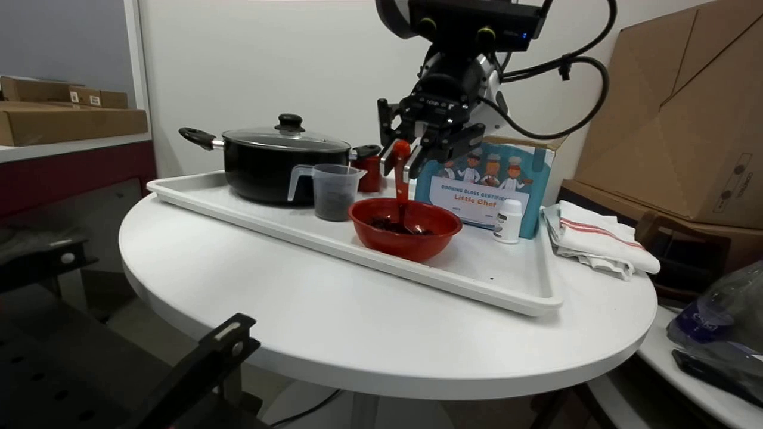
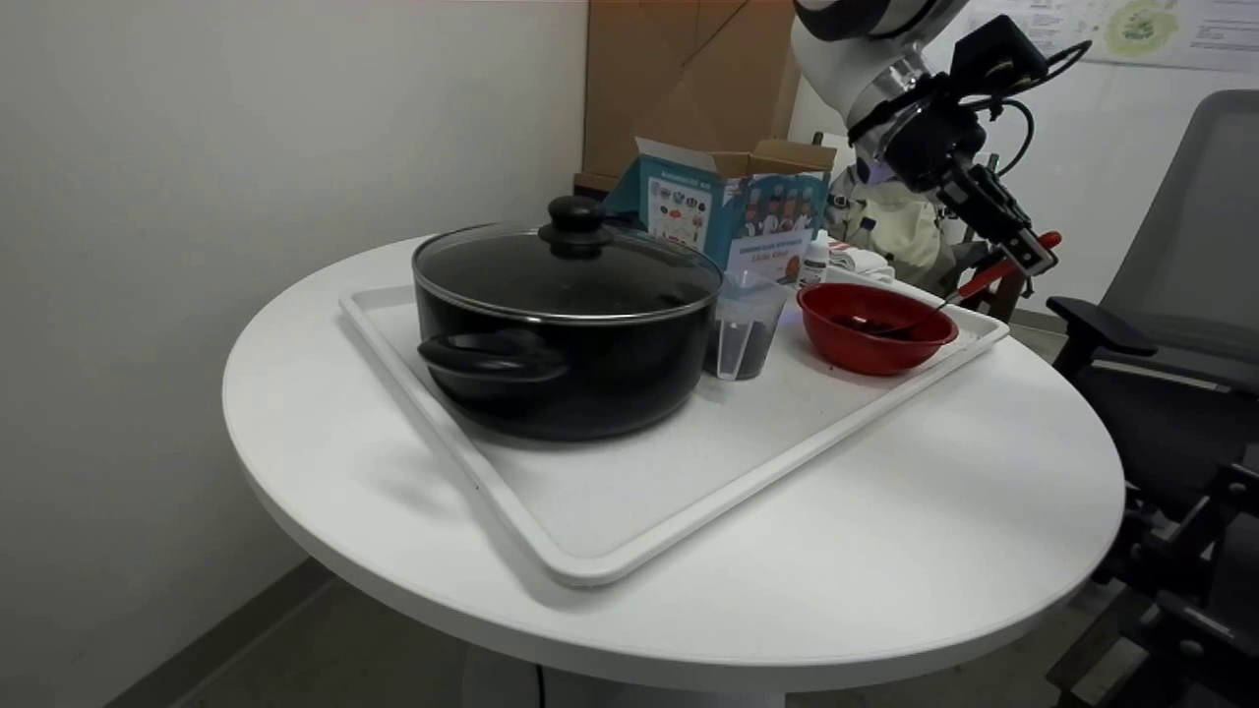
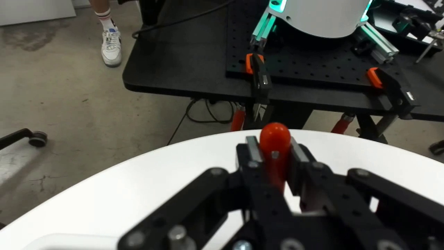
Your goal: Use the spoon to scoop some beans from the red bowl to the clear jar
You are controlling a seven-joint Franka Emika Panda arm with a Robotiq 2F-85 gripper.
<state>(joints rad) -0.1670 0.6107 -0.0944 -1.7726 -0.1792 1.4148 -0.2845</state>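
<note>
Nearest to me stands the white table (image 2: 934,551), bearing the tray (image 2: 620,492). Higher hangs the gripper (image 1: 399,164). The red bowl (image 1: 411,243) sits near the clear jar (image 1: 335,190). The jaws pinch the spoon (image 1: 402,189), which reaches, it seems, into the beans (image 1: 385,225).

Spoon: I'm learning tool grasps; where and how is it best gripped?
Likely by its red handle near the rounded top, from above, the end effector closed across it as now: the spoon leans with its lower end down in the red bowl, leaving the handle raised above it.
</note>
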